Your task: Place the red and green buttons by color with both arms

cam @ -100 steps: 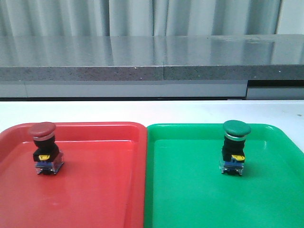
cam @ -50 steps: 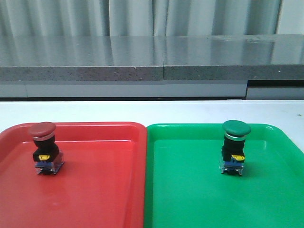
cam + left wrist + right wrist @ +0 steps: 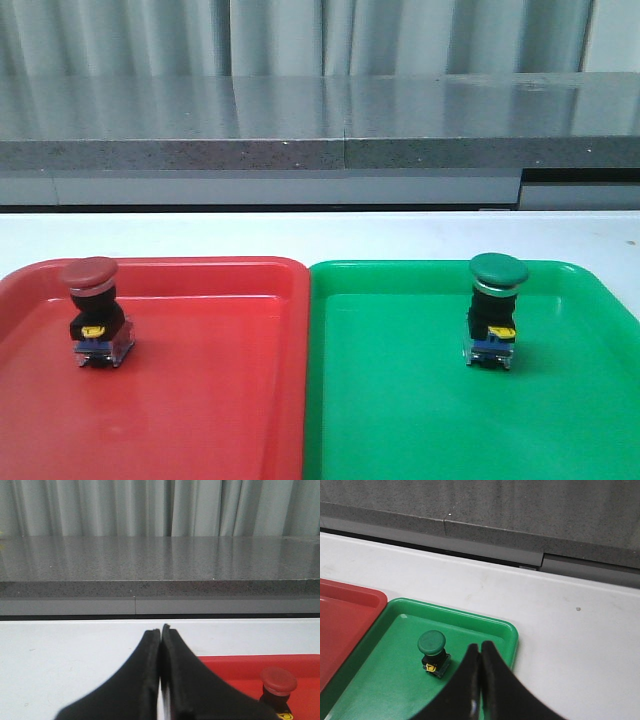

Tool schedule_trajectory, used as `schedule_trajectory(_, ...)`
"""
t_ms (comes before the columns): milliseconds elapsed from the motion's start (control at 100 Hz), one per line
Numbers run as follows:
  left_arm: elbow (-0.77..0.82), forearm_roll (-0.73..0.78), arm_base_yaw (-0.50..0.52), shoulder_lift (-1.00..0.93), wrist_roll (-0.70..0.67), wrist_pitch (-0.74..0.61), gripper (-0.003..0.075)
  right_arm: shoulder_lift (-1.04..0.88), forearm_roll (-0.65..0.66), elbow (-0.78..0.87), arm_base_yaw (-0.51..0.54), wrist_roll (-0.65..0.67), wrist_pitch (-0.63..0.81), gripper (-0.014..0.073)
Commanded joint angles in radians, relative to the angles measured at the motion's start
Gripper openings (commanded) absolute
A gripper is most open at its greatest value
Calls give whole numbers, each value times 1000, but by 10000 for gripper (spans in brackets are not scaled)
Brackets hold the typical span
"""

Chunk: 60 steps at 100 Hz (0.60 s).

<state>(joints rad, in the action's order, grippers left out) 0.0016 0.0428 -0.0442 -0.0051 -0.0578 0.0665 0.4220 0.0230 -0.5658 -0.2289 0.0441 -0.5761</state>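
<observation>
Red button (image 3: 92,312) sits upright in the red tray (image 3: 200,400), green button (image 3: 495,310) upright in the green tray (image 3: 400,400), side by side on the white bench (image 3: 300,235). Left gripper (image 3: 160,632) and right gripper (image 3: 479,647) both have jaws clenched, holding nothing.

Left gripper (image 3: 160,632) and right gripper (image 3: 480,647) fingers pressed together, empty.
</observation>
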Motion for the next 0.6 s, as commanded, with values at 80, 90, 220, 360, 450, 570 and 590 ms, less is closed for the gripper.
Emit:
schedule_trajectory(80,43,0,2,-30,-7,-74,-19,2,8,-26,8,-8,68,-69)
schedule_trajectory(90,43,0,2,-30,-7,-74,-19,2,8,-26,8,-8,68,-69)
schedule_trajectory(220,43,0,2,-30,-7,-74,-19,2,8,-26,8,-8,68,-69)
schedule_trajectory(360,43,0,2,-30,-7,-74,-19,-18,44,-9,8,-8,93,-69)
schedule_trajectory(450,43,0,2,-30,-7,-74,-19,-66,49,41,9,-8,159,-69)
schedule_trajectory(570,43,0,2,-30,-7,-74,-19,-156,48,142,45,-8,226,-69)
schedule_trajectory(590,43,0,2,-30,-7,-74,-19,-167,45,161,55,-8,235,-69)
